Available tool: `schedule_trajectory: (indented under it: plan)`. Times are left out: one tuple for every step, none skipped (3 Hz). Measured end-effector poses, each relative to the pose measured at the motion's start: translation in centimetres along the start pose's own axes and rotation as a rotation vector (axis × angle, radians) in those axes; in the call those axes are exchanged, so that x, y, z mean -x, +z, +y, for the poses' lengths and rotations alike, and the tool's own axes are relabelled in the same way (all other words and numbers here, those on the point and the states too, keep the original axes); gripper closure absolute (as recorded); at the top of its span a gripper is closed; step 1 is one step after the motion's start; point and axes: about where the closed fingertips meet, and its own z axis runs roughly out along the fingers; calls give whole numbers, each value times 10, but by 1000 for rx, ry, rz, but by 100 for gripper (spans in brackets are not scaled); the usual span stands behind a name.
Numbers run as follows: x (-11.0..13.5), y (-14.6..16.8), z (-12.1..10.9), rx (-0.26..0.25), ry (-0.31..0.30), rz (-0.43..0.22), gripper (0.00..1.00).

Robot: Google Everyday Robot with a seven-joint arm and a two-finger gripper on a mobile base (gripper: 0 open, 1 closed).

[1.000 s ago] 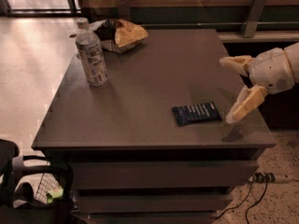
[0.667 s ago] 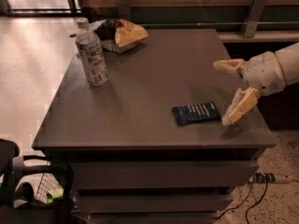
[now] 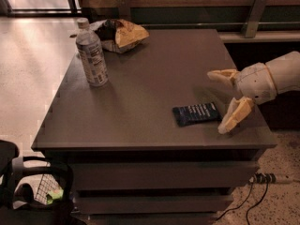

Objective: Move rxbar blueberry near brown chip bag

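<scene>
The rxbar blueberry, a flat dark navy bar with pale lettering, lies on the dark table near its front right. The brown chip bag, tan-orange and dark brown, lies at the table's back left. My gripper comes in from the right on a white arm and is open. Its two cream fingers spread wide just right of the bar, one finger next to the bar's right end. It holds nothing.
A clear labelled plastic bottle stands upright at the left, in front of the chip bag. A black chair stands at the lower left on the floor. A power strip and cables lie at the lower right.
The gripper has moved a little to the left, closer to the bar's right end. The bar, bag and bottle have not moved.
</scene>
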Motion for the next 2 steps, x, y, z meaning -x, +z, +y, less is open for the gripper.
schedule_trajectory:
  plan:
    - [-14, 20, 6, 33, 14, 0, 0]
    - [-19, 27, 7, 44, 22, -2, 0]
